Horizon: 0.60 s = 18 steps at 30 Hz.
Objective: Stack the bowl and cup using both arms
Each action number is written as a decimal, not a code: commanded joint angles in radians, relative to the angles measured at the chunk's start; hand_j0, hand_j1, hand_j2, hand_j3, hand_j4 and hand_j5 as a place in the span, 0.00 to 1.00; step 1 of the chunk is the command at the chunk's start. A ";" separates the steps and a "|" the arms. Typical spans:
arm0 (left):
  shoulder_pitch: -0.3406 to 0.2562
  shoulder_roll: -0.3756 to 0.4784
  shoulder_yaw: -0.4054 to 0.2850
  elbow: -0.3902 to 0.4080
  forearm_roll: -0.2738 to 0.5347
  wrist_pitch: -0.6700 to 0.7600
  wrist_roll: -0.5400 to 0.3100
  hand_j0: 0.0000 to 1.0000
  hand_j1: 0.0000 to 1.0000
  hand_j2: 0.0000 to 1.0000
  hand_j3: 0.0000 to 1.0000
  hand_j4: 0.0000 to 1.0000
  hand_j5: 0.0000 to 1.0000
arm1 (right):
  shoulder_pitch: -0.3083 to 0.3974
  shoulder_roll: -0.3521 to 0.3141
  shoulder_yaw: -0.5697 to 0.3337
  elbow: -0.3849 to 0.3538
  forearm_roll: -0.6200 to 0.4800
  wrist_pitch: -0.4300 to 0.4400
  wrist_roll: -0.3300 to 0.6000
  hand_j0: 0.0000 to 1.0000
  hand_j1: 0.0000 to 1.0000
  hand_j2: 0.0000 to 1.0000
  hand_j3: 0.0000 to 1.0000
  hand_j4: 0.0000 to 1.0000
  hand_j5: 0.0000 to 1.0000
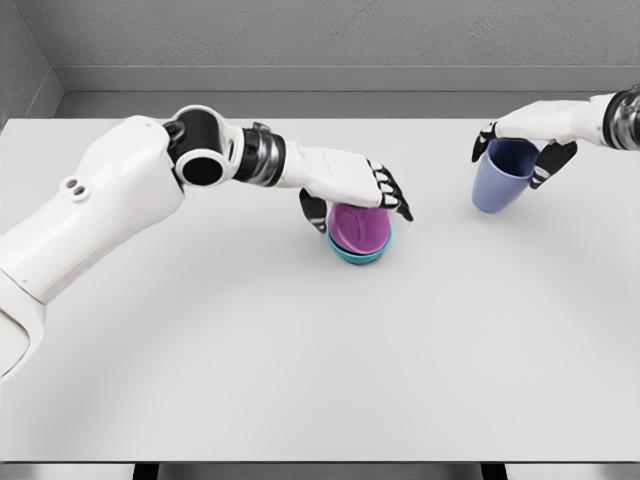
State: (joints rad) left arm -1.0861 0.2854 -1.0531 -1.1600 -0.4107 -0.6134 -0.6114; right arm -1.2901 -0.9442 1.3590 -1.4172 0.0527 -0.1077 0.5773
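Note:
A purple bowl (357, 227) sits nested in a teal bowl (356, 254) near the middle of the white table (300, 350). My left hand (360, 195) is over the purple bowl, fingers curled around its rim, thumb on the left side. At the right, a blue-violet cup (502, 174) hangs tilted just above the table, and my right hand (522, 145) grips it around its rim from above.
A grey wall and floor strip run behind the table's far edge. The table's front edge lies near the bottom of the view.

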 commanded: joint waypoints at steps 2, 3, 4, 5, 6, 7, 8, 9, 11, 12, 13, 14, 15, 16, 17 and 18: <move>-0.002 0.003 0.019 -0.009 0.007 0.003 0.000 1.00 1.00 1.00 1.00 1.00 1.00 | 0.000 0.001 -0.001 -0.002 -0.001 0.000 0.000 0.70 0.70 0.70 0.70 0.70 0.70; -0.002 0.004 0.019 -0.010 0.009 0.003 0.000 1.00 1.00 1.00 1.00 1.00 1.00 | 0.000 0.002 -0.001 -0.002 -0.001 0.000 0.000 0.70 0.70 0.70 0.70 0.70 0.70; -0.005 0.004 0.021 -0.013 0.010 0.003 0.000 1.00 1.00 1.00 1.00 1.00 1.00 | 0.000 0.002 -0.001 -0.002 -0.001 0.000 0.000 0.70 0.70 0.70 0.70 0.70 0.70; -0.008 0.014 0.031 -0.035 0.013 0.003 0.000 1.00 1.00 1.00 1.00 1.00 1.00 | -0.001 0.005 -0.001 -0.002 -0.001 0.000 0.000 0.70 0.70 0.70 0.70 0.70 0.70; -0.008 0.037 0.050 -0.056 0.015 0.003 0.000 1.00 1.00 1.00 1.00 1.00 1.00 | -0.005 0.007 -0.001 -0.003 -0.001 0.000 0.000 0.70 0.70 0.70 0.70 0.70 0.70; -0.006 0.070 0.064 -0.086 0.018 0.003 0.000 1.00 1.00 1.00 1.00 1.00 1.00 | -0.009 0.008 -0.001 -0.014 -0.001 0.000 0.000 0.70 0.70 0.70 0.70 0.70 0.70; -0.006 0.093 0.068 -0.106 0.035 0.003 0.000 1.00 1.00 1.00 1.00 1.00 1.00 | -0.009 0.008 -0.001 -0.016 -0.002 0.000 0.000 0.70 0.70 0.70 0.70 0.70 0.70; -0.006 0.135 0.071 -0.127 0.064 0.003 0.000 1.00 1.00 1.00 1.00 1.00 1.00 | -0.009 0.008 -0.001 -0.017 -0.002 0.000 -0.002 0.70 0.70 0.70 0.70 0.70 0.70; -0.008 0.225 0.096 -0.193 0.118 0.003 0.000 1.00 1.00 1.00 1.00 1.00 1.00 | -0.012 0.008 -0.001 -0.022 -0.002 0.000 0.000 0.70 0.70 0.70 0.70 0.70 0.70; -0.008 0.254 0.120 -0.213 0.124 0.003 0.000 1.00 1.00 1.00 1.00 1.00 1.00 | -0.015 0.010 -0.001 -0.022 -0.002 0.000 0.000 0.70 0.70 0.70 0.70 0.70 0.70; -0.006 0.284 0.151 -0.233 0.135 0.003 0.000 1.00 1.00 1.00 1.00 1.00 1.00 | -0.017 0.012 -0.003 -0.022 -0.002 0.000 -0.002 0.70 0.70 0.70 0.70 0.70 0.70; -0.005 0.326 0.176 -0.253 0.165 0.003 0.000 1.00 1.00 1.00 1.00 1.00 1.00 | -0.017 0.018 -0.003 -0.022 -0.002 0.000 -0.002 0.70 0.70 0.70 0.70 0.70 0.70; -0.005 0.363 0.189 -0.259 0.187 0.003 0.000 1.00 1.00 1.00 1.00 1.00 1.00 | -0.017 0.022 -0.003 -0.022 -0.002 0.000 -0.002 0.70 0.70 0.70 0.70 0.70 0.70; 0.020 0.400 0.226 -0.259 0.210 0.003 0.000 1.00 1.00 1.00 1.00 1.00 1.00 | -0.017 0.028 -0.003 -0.023 -0.002 0.000 -0.002 0.70 0.70 0.70 0.70 0.70 0.70; 0.063 0.425 0.295 -0.260 0.211 0.003 0.000 1.00 1.00 1.00 1.00 1.00 1.00 | -0.018 0.031 -0.003 -0.023 -0.002 0.000 -0.002 0.70 0.70 0.70 0.70 0.70 0.70; 0.124 0.436 0.396 -0.259 0.213 0.003 0.000 1.00 1.00 1.00 1.00 1.00 1.00 | -0.018 0.033 -0.003 -0.029 -0.002 0.000 -0.002 0.70 0.70 0.70 0.70 0.70 0.70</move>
State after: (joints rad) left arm -0.9068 0.6620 -0.7669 -1.4047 -0.2245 -0.6114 -0.6110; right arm -1.3101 -0.9175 1.3572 -1.4414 0.0514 -0.1077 0.5757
